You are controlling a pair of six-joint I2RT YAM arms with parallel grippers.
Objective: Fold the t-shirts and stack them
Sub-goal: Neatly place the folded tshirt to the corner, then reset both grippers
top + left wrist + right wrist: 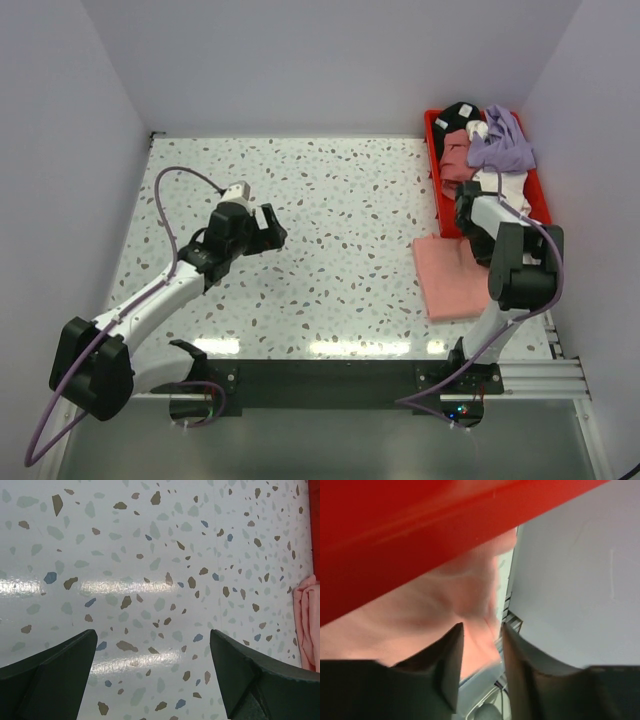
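Between shirts: one pink shirt (452, 282) lies folded on the bench (330, 200) beside the red bin (438, 190), with more shirts (497, 145) heaped inside. Right fingers (467, 207) at bin wall, narrowly parted, empty. Left fingers (268, 226) spread wide, empty. Next, probably: lift another shirt out.

Speckled table (330, 250) (pale walls (330, 60))

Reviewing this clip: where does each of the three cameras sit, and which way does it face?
Top external: above and behind the bases, looking down on the table, left arm, right arm, red bin, pink shirt.
Left wrist: on the left arm, facing down at the table; left gripper's fingers at bottom.
Right wrist: on the right arm, close against the red bin; right gripper's fingers below.
Shared: top and left wrist both show the pink shirt.
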